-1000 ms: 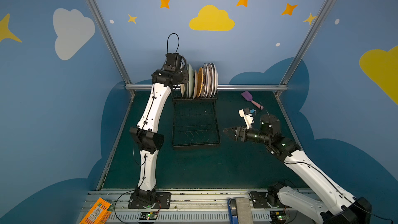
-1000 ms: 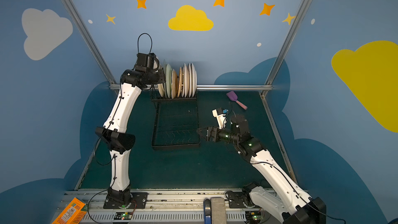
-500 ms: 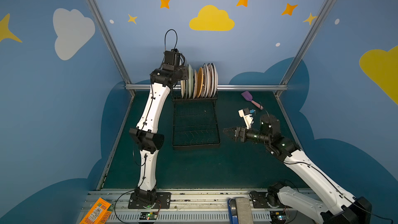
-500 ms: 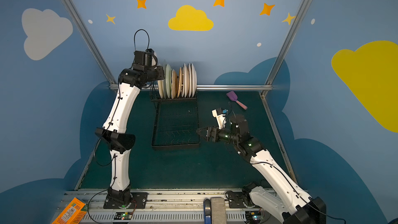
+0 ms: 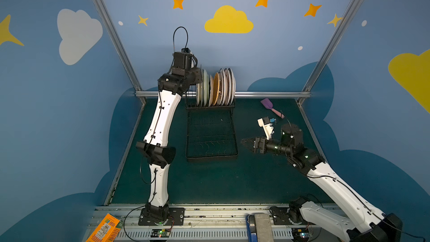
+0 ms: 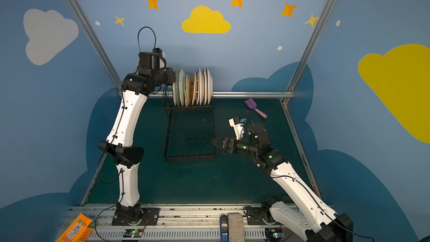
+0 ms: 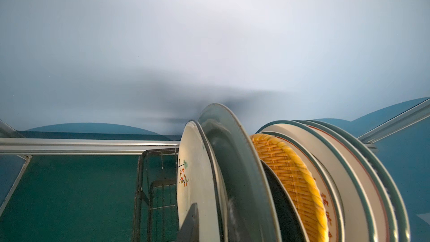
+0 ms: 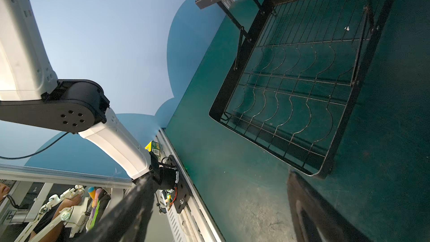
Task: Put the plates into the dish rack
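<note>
At the back edge of the dark green bench [image 5: 209, 182], my left gripper [image 7: 210, 219] sits at the rim of the cream floral round plate [image 7: 195, 182], the end one in the row. One dark finger lies against its face, but I cannot tell whether the jaws clamp it or stand free of it. My right gripper [image 5: 246, 142] hangs wide open and holds nothing, just off the front right corner of the black wire two-level dish rack [image 5: 210, 158].

I judge the loading all but done. All the round dinner plates [image 5: 216, 87] I can find stand upright in the upper slotted tier. I see none on the bench or in the flat lower tray.

My count:
- Nine plates, as best I can tell, since the far rims overlap.
- One rack.
- One purple-and-pink spatula [image 5: 267, 104], near the back right corner.
</note>
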